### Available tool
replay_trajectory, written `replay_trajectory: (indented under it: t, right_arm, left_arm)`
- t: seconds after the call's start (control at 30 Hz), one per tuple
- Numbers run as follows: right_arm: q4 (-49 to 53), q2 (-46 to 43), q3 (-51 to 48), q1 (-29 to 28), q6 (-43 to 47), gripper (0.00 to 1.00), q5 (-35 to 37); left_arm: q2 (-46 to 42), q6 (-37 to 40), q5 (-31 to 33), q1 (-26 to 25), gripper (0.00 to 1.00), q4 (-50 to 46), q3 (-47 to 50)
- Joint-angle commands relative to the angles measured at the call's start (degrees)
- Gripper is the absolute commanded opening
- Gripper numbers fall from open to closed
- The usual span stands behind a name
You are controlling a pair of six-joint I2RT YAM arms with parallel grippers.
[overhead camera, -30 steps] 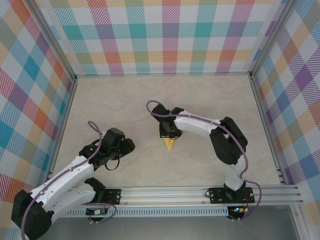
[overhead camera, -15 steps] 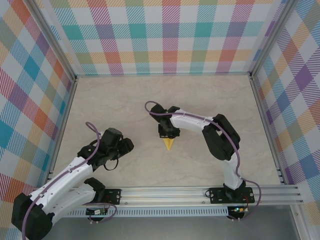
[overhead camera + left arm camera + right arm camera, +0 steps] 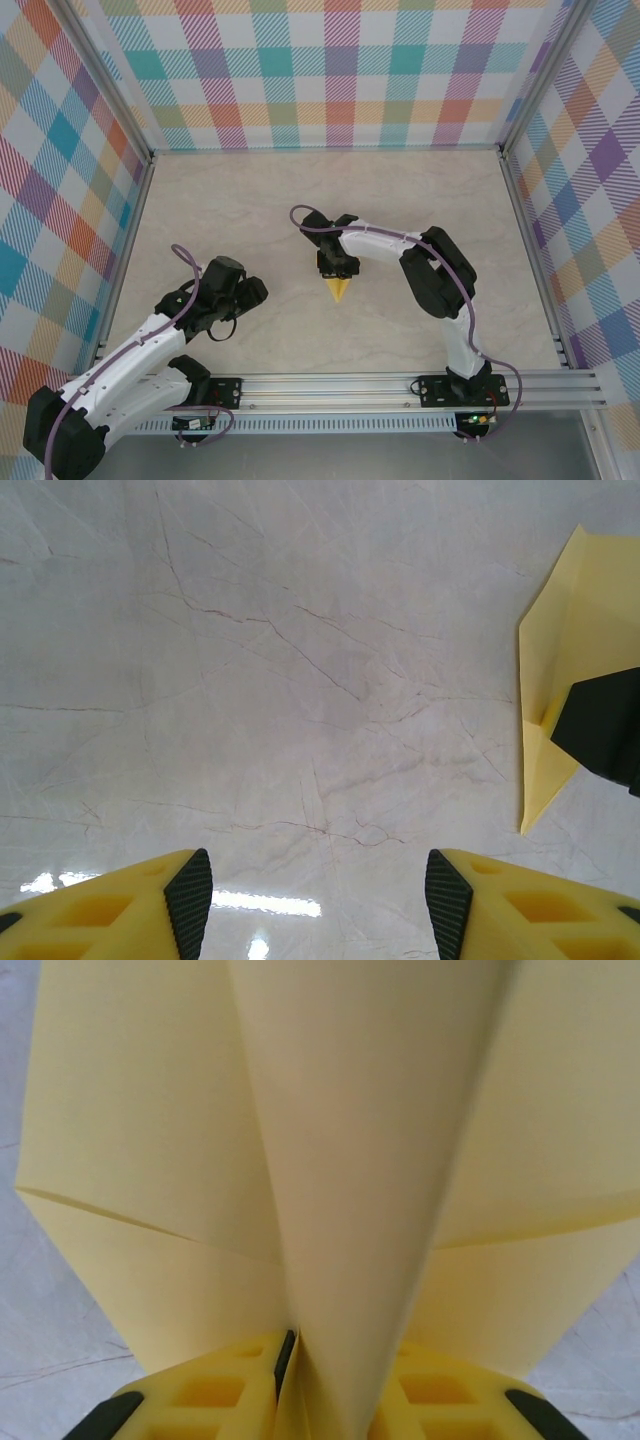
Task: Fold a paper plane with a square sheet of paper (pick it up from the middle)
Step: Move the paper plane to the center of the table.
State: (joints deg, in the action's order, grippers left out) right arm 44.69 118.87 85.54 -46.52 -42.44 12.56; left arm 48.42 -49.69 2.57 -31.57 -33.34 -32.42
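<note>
The tabletop (image 3: 220, 200) carries the whole job, and from overhead the work sits close to its centre. My right arm (image 3: 440, 280) reaches in from 4 o'clock and bends over that spot. My left arm (image 3: 130, 350) is drawn off toward 8 o'clock, well apart from the paper, which I take to be parking it out of the way.

The paper plane (image 3: 340, 290) is already folded: a slim yellow dart lying at the centre with its nose pointing to 6 o'clock, the tail end hidden under the right wrist. In the left wrist view it shows at 3 o'clock, wings flat on the marble.

The right end effector (image 3: 325, 1370) stands over the plane's tail with the lengthwise fold rising between its fingers (image 3: 200, 1395). They sit narrowly on either side of that fold, but I cannot tell whether they are pressing the paper or merely flanking it. Taking it by the central fold makes sense to me: it is the stiffest, most layered part, so the wings keep their shape.

The left end effector (image 3: 318, 890) is spread wide with nothing between its pads (image 3: 190, 895), hovering over bare marble and aimed toward the plane. I judge the folding essentially done, with only the letting-go left.
</note>
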Motion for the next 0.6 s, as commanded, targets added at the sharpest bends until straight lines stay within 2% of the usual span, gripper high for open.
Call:
replay_trajectory:
  t: [0.0, 0.23, 0.37, 0.47, 0.57]
  right_arm:
    - [1.3, -2.4, -1.2, 0.2, 1.9, 0.29, -0.7]
    - [-0.6, -13.5, -4.5, 0.2, 4.1, 0.47, 0.1]
    - [0.1, -21.2, -7.0, 0.2, 4.6, 0.51, 3.4]
    - [2.4, -29.0, -9.8, 0.2, 3.8, 0.59, 11.7]
    - [2.9, -38.2, -14.5, 0.7, 2.5, 0.65, 23.7]
  left_arm:
    - [0.2, 1.3, -0.2, 1.1, 0.61, -1.5, 0.4]
    - [2.1, 4.4, 2.8, 1.4, 0.62, -2.7, -1.9]
    - [4.1, 6.3, 5.3, 1.9, 0.64, -3.6, -3.8]
    - [5.4, 8.5, 9.2, 2.5, 0.69, -4.0, -5.0]
    - [6.7, 11.0, 17.1, 4.0, 0.78, -4.2, -6.0]
